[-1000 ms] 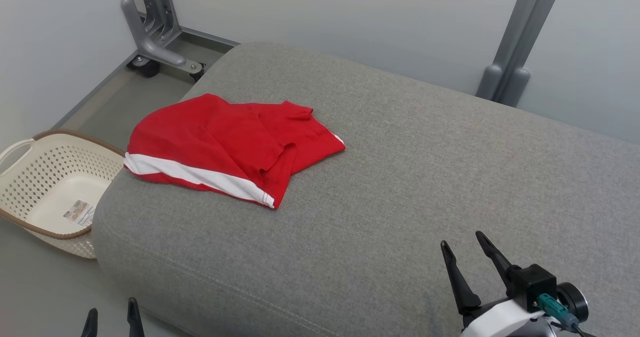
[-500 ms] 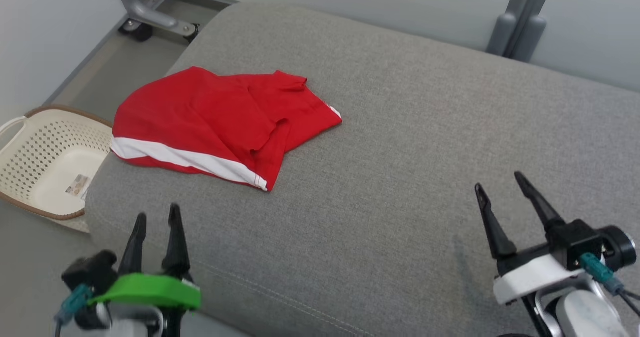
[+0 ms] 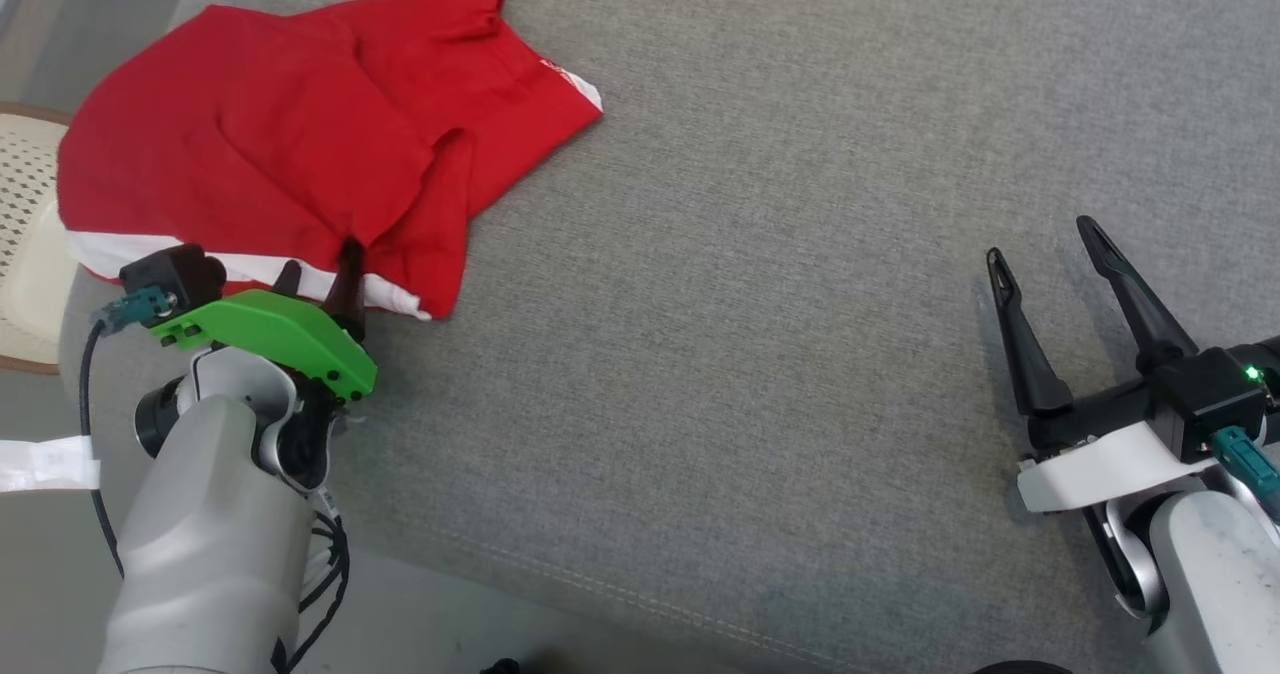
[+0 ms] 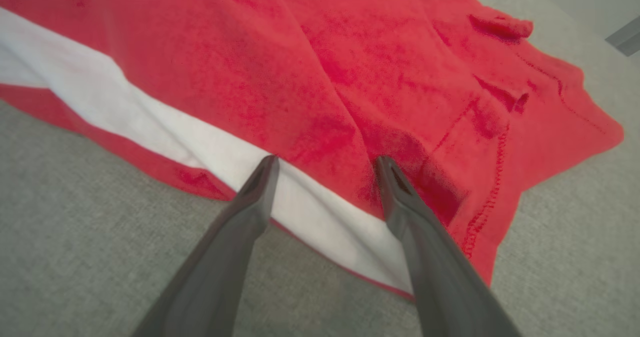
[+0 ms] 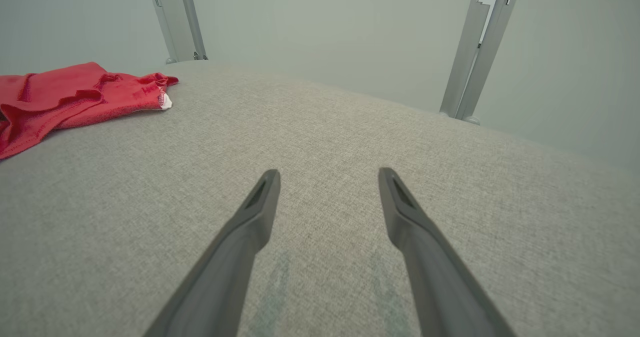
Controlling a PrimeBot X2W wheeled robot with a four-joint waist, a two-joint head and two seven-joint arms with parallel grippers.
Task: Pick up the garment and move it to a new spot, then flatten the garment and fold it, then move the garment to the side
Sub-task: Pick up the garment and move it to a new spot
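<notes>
The garment (image 3: 270,144) is red with a white band along its near edge, lying rumpled at the left end of the grey cushion (image 3: 760,284). My left gripper (image 3: 320,266) is open, its tips over the white band at the garment's near edge. In the left wrist view the garment (image 4: 325,72) lies beneath the left gripper (image 4: 325,163), nothing pinched between the fingers. My right gripper (image 3: 1040,239) stands open over bare cushion at the right, far from the garment. The right wrist view has the right gripper (image 5: 328,173) above the cushion and the garment (image 5: 65,97) at far left.
A cream perforated basket (image 3: 25,244) sits on the floor by the cushion's left end. Grey metal posts (image 5: 472,52) stand against the pale wall behind the cushion. Bare cushion stretches wide between the two grippers.
The head camera has tilted down and nearer. My left gripper has advanced from the cushion's front edge up to the garment's white band. The right gripper has come forward too; both stayed open.
</notes>
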